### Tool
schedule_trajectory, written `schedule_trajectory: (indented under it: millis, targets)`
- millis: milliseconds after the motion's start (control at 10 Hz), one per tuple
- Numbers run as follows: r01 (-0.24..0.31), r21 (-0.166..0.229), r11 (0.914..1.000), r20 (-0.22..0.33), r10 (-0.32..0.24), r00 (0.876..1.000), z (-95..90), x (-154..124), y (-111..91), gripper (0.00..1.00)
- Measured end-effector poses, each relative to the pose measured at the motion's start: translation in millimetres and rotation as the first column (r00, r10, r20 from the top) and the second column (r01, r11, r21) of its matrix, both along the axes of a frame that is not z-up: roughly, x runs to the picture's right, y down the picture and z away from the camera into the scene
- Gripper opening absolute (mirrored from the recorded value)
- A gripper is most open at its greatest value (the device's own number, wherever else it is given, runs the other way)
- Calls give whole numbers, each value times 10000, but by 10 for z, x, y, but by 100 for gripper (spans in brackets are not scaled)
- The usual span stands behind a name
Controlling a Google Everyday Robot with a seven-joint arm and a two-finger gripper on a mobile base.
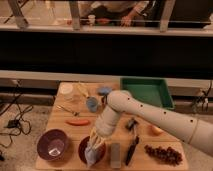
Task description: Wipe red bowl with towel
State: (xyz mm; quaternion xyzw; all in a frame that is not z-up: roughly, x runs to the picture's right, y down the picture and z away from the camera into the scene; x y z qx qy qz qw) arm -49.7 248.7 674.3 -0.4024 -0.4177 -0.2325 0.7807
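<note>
Premises appear to be a robotics test lab, not a home. A small pale wooden worktop [60,107] stands on speckled flooring, with loose black cables [12,120] trailing beside it. A dark partition wall runs behind, topped by a glazed metal-framed railing [75,17]. The white robot arm's hand [95,145] sits low over the worktop's front edge.

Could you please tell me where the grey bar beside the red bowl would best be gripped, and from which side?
Probably from above, across the narrow middle of the grey bar: it lies flat, long axis running front to back. The red bowl sits close on its left, where the gripper holds the towel, so come in vertically.
</note>
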Motion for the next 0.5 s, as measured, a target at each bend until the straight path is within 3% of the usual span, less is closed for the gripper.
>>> schedule_trajectory:
  millis: [500]
  targets:
    - [213,530,9984,-518,-186,9985,205,48,-325,2]
